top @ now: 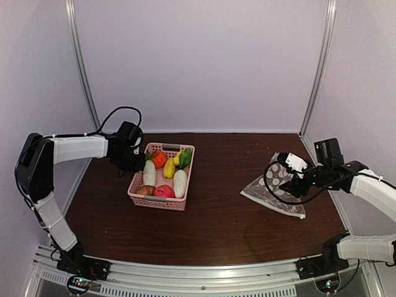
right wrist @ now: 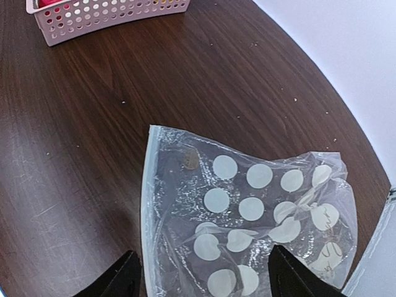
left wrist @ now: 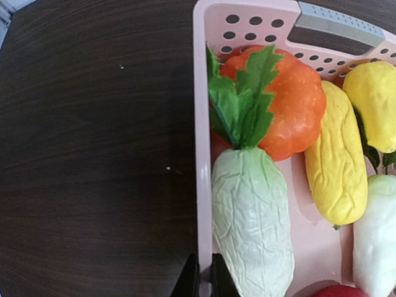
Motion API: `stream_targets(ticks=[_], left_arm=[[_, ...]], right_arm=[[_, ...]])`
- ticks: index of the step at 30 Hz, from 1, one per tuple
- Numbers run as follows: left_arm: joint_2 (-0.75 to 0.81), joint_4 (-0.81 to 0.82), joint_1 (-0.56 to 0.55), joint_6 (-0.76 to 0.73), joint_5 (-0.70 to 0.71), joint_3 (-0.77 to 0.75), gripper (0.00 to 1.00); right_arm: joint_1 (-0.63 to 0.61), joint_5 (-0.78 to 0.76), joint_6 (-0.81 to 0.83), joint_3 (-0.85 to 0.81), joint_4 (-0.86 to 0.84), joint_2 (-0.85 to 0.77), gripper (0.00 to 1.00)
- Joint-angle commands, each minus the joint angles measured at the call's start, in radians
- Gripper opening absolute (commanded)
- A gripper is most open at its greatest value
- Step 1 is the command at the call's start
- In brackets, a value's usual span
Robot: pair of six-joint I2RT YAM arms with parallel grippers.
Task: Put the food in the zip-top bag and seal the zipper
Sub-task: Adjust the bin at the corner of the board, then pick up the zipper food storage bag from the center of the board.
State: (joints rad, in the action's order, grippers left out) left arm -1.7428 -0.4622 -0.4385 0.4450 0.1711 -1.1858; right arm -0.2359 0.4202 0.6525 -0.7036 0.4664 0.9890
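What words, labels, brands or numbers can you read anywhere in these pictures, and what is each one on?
No text reads clearly in any view.
zip-top bag: white dots only, plus a faint brown scribble that is too blurred to read.
pink basket and toy food: no print visible.
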Motion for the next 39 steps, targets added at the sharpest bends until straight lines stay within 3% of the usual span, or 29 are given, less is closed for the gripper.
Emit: stream_targets(ticks=[1,3,5,6,10,12,15,17,20,24,30,36,39], left_arm=[[0.009,0.06,-0.006,-0.129,-0.05,-0.013,0.0],[0.004,0.047,-0.006,-0.128,-0.017,-0.028,0.05],[0.009,0.002,-0.006,-0.124,0.016,-0.062,0.31],[0.026,-0.017,-0.006,-0.122,0.025,-0.085,0.38],[0.145,-0.011,-0.013,-0.124,0.035,-0.135,0.5],[0.219,0.089,-0.033,-0.149,0.007,-0.115,0.55],[0.316,0.385,-0.065,-0.158,-0.129,0.004,0.61],[0.324,0.507,-0.083,-0.153,-0.197,0.035,0.62],[0.315,0.516,-0.083,-0.121,-0.256,0.04,0.59],[0.369,0.638,-0.083,-0.116,-0.27,0.18,0.58],[0.374,0.607,-0.083,-0.087,-0.32,0.174,0.55],[0.377,0.601,-0.083,-0.065,-0.356,0.176,0.53],[0.377,0.602,-0.083,-0.057,-0.356,0.176,0.52]], right_arm=[[-0.073,-0.043,0.051,0.018,0.067,0.012,0.7],[-0.104,-0.074,0.056,0.03,0.056,0.023,0.67],[-0.118,-0.096,0.062,0.019,0.06,0.049,0.65],[-0.118,-0.101,0.07,0.007,0.072,0.064,0.62],[-0.121,-0.101,0.11,-0.024,0.116,0.132,0.56],[-0.126,-0.104,0.124,-0.034,0.126,0.167,0.54],[-0.129,-0.118,0.131,-0.047,0.12,0.237,0.5],[-0.13,-0.137,0.131,-0.065,0.112,0.284,0.47],[-0.13,-0.152,0.133,-0.1,0.121,0.353,0.43],[-0.131,-0.152,0.139,-0.152,0.172,0.426,0.42],[-0.131,-0.173,0.16,-0.195,0.228,0.518,0.42],[-0.131,-0.227,0.169,-0.218,0.246,0.602,0.36],[-0.131,-0.237,0.154,-0.218,0.226,0.614,0.21]])
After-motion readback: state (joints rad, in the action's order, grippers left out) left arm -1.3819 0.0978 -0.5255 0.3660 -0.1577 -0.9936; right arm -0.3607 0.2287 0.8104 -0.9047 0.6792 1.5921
